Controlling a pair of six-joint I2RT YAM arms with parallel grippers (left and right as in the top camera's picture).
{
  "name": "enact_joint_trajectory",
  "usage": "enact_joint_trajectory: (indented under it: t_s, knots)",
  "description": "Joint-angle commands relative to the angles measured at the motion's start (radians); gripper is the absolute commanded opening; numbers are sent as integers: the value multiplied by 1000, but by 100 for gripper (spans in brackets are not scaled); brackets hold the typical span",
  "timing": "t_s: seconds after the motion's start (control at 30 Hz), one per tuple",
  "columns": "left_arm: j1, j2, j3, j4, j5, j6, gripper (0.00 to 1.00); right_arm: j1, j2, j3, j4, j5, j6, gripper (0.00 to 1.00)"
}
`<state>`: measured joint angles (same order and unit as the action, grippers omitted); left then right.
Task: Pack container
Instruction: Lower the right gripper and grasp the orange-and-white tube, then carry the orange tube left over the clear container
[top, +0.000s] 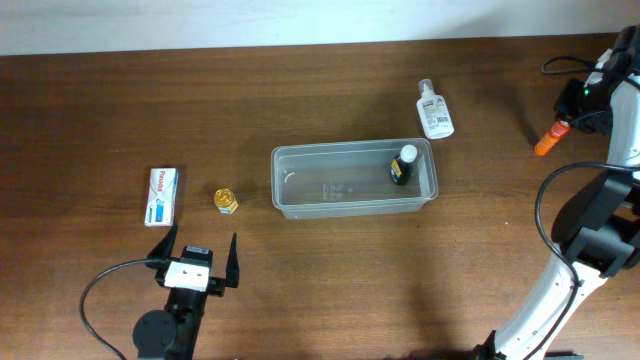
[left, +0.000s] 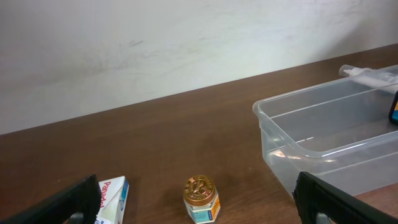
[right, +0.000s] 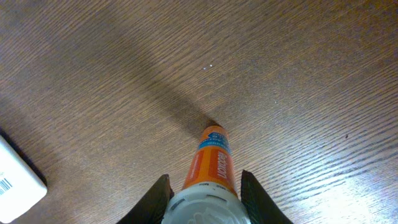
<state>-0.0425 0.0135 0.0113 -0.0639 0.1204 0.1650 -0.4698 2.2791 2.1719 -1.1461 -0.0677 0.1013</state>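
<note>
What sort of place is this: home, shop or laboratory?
Probably a robot workbench in a lab: a wooden table by a plain white wall, cabled left arm and right arm, a small jar and box laid beside a clear container.

The overhead view looks straight down on the whole surface (top: 400, 290). The left wrist view sits low, facing far, sharing the container (top: 350, 148) with it. The right wrist view looks closely down, sharing the orange tube (right: 211, 162).

White box (top: 163, 196), nine o'clock of the container (top: 278, 185), reads "Panad…" in red; the orange tube (right: 211, 163) carries print too blurred to read.
</note>
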Motion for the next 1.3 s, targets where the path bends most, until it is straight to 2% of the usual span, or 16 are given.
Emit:
enact_joint_trajectory:
  t_s: [0.0, 0.33, 0.43, 0.6, 0.87, 1.1, 1.27]
  knots:
    - [6, -8, -2, -5, 4, 13, 99, 4, 18, -2, -3, -14, 2, 26]
    - [6, -8, -2, -5, 4, 13, 99, 3, 14, 40, -42, -141, 5, 26]
    - [6, -8, -2, -5, 4, 13, 99, 3, 8, 125, -101, -207, 5, 27]
    - [6, -8, -2, -5, 4, 13, 99, 3, 4, 367, -275, -345, 4, 27]
    - [6, -8, -2, -5, 4, 13, 99, 5, -48, 639, -499, -370, -24, 27]
    - [6, -8, -2, -5, 4, 13, 99, 38, -173, 682, -553, -370, -45, 28]
    - [6, -8, -2, -5, 4, 13, 99, 143, -284, 667, -553, -306, -79, 28]
